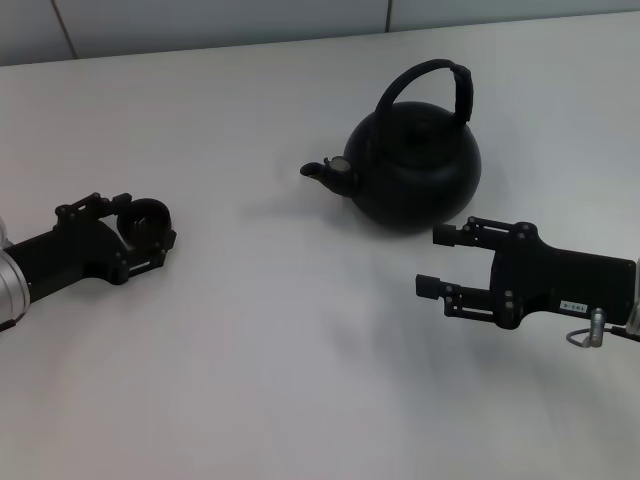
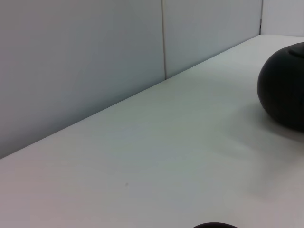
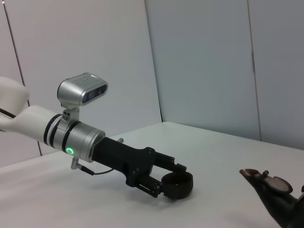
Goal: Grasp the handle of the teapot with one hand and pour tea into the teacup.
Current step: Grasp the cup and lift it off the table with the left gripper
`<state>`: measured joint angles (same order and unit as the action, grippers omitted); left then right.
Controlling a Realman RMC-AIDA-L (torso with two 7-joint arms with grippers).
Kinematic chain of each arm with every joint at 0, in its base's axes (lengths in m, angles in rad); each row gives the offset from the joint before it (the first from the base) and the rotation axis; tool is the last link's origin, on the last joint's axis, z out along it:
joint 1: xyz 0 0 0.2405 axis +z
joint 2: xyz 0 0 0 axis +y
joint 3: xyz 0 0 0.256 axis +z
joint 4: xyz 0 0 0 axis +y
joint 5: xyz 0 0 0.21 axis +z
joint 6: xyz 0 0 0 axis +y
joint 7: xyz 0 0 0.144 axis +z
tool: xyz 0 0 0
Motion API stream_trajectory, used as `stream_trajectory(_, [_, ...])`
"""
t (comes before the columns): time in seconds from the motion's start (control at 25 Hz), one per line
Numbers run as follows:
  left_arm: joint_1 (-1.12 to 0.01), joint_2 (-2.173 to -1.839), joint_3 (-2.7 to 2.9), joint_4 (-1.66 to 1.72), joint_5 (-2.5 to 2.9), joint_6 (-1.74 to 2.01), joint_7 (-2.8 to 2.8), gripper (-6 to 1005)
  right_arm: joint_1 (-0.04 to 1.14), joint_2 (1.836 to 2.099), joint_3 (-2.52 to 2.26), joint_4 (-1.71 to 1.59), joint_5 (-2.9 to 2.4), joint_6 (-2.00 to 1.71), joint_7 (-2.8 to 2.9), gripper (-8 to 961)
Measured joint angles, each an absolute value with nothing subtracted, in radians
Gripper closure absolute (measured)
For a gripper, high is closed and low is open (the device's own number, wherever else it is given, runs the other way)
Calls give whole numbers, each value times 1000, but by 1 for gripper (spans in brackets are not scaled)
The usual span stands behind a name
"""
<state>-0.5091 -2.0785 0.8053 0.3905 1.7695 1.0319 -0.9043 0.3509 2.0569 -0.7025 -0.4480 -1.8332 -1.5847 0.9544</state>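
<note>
The matte-black teapot (image 1: pixel 415 175) stands on the white table at the back right of centre, its spout (image 1: pixel 325 172) pointing to the left. Its arched handle (image 1: pixel 440 72) stands upright over the lid. The small dark teacup (image 1: pixel 143 214) sits on the table at the left, between the fingers of my left gripper (image 1: pixel 150 224), which is closed around it. The right wrist view shows this grip on the teacup (image 3: pixel 176 184). My right gripper (image 1: pixel 438 260) is open and empty, low over the table in front of the teapot, clear of the handle. The left wrist view shows the teapot's body (image 2: pixel 285 90).
The white table (image 1: pixel 300 380) runs back to a grey panelled wall (image 1: pixel 200 20). In the right wrist view, the teapot's spout (image 3: pixel 266 183) shows at the edge, with the left arm (image 3: pixel 80 137) beyond it.
</note>
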Motion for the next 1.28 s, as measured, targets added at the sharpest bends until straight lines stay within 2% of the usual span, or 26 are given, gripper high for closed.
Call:
stream_trajectory(0.96, [-522,-2079,809,393,1756,1104,-907,304,355,2054,-695,-448,-1833,-1584,955,252])
stream_trajectory(1.08, [-570,-2080,913,380,1700,1115,-928,305,355,2054,-695,-448,-1833,-1584,956,252])
stream_trajectory(1.28, [-582,-2080,976,374,1658,1103,-932,306,356,2054,-695,-448,-1833,-1588,957,252])
